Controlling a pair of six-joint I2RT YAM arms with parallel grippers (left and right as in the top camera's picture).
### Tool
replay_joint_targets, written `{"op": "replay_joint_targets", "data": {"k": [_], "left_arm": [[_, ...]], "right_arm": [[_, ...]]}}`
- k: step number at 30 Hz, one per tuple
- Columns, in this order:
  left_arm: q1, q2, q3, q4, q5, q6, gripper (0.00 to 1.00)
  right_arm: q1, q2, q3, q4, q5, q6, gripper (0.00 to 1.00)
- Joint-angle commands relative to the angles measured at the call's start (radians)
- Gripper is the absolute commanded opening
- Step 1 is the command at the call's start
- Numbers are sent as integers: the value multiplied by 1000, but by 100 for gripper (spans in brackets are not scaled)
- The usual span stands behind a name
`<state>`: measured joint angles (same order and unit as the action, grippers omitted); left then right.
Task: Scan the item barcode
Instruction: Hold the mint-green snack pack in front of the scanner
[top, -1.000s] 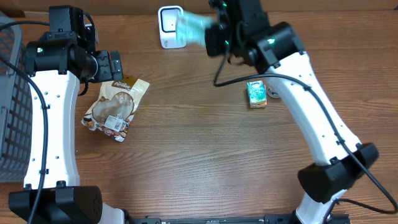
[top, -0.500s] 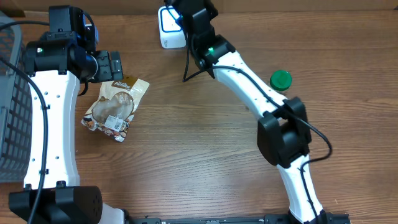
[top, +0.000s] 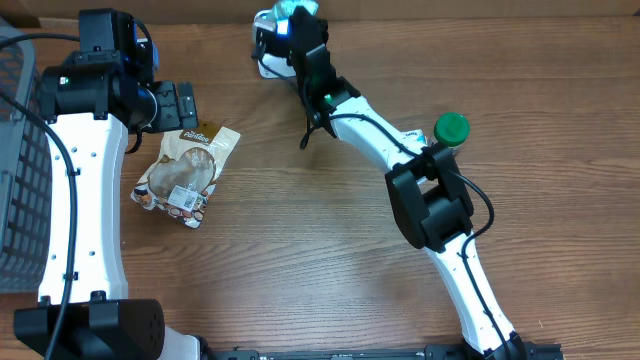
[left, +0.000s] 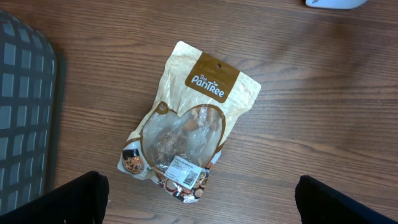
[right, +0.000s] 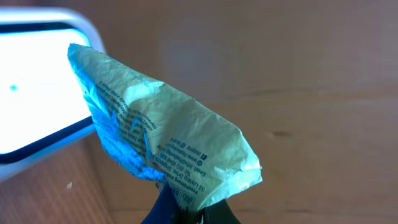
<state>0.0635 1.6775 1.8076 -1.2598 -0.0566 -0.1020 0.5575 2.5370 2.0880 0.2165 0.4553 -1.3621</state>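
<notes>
- The right hand (right: 186, 213) is clamped tight on the bottom edge of a crumpled green packet (right: 168, 143), which sticks up from between its fingers.
- The packet is held in the air just in front of the scanner (right: 31, 87), a white box with a bright lit window. From the right wrist view, the packet's upper corner overlaps that window.
- Seen from overhead, the scanner stands at the far edge of the tabletop (top: 300, 250), and the right arm stretches across to it.
- The left hand (top: 172, 105) is spread wide and holds nothing. It hangs above a snack bag (left: 186, 124) that lies flat on the tabletop, well apart from the scanner.
- A grey basket (left: 25, 112) sits just left of the snack bag.
- A green cap (top: 452, 128) rests on the right side, beside the right arm.
- The snack bag reads "The PanTree" on a brown patch, with a white barcode sticker near its lower end.
- The packet carries lines of small dark print, too fine to read.
</notes>
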Motion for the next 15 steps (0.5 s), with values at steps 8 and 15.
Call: {"op": "replay_joint_targets", "data": {"k": [8,15], "left_arm": [[1,-13,12,1,5,-10,99],[1,-13,12,1,5,-10,100]], "right_arm": [[-5,-8,13,113,7,-87,4],[-2,-8,13,142,31,-86,4]]}}
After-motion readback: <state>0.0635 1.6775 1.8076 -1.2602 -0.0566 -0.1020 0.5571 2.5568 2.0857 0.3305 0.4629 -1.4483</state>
